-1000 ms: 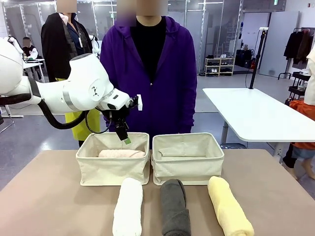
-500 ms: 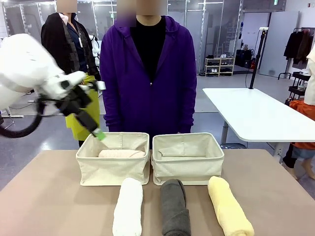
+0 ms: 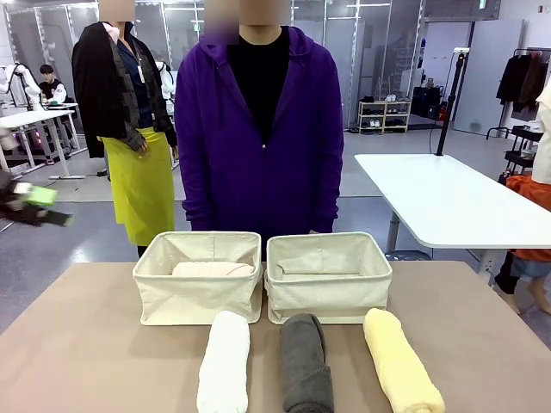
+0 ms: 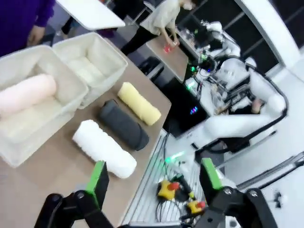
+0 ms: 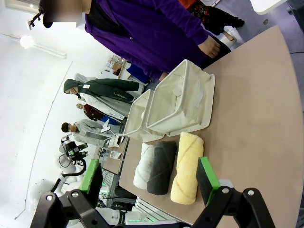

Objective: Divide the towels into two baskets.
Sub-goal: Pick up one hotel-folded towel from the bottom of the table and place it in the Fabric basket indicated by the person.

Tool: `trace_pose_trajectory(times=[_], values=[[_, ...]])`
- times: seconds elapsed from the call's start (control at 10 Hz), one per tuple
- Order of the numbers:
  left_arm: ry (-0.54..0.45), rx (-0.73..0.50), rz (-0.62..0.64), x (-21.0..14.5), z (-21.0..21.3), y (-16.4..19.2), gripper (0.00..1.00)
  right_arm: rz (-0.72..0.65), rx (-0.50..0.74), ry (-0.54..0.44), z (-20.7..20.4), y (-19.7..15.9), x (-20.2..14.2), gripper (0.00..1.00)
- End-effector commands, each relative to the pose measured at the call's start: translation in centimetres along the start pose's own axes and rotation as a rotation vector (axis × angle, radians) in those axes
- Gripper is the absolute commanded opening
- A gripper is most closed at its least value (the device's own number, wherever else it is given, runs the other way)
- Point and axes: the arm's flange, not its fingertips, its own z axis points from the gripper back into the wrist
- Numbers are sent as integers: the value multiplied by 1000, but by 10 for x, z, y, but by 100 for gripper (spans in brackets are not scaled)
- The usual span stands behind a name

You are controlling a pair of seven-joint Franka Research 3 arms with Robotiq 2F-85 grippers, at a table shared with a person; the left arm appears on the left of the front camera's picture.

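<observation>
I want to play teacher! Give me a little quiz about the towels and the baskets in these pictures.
1. True or false: the right basket has nothing in it.
2. What lies in the left basket? A) white towel B) pale peach towel C) dark grey towel
3. Fill in: ___ towels lie on the table, in front of the baskets.

Key: 1 true. 2 B. 3 three.
</observation>
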Motion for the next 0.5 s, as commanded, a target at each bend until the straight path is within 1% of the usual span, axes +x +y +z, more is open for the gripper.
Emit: trace_pose_trajectory(times=[0.0, 0.1, 0.2, 0.3, 0.4], values=[[-150, 11, 61, -28, 49, -5, 97, 8, 11, -5, 1, 3, -1, 100], [-184, 22, 102, -45, 83, -5, 97, 8, 11, -5, 1, 3, -1, 100], [-255, 70, 176, -61, 112, -2, 97, 8, 11, -5, 1, 3, -1, 100], [-343, 106, 227, -78, 136, 4, 97, 8, 11, -5, 1, 3, -1, 100], [-394, 116, 277, -95, 150, 10, 97, 8, 11, -5, 1, 3, -1, 100]])
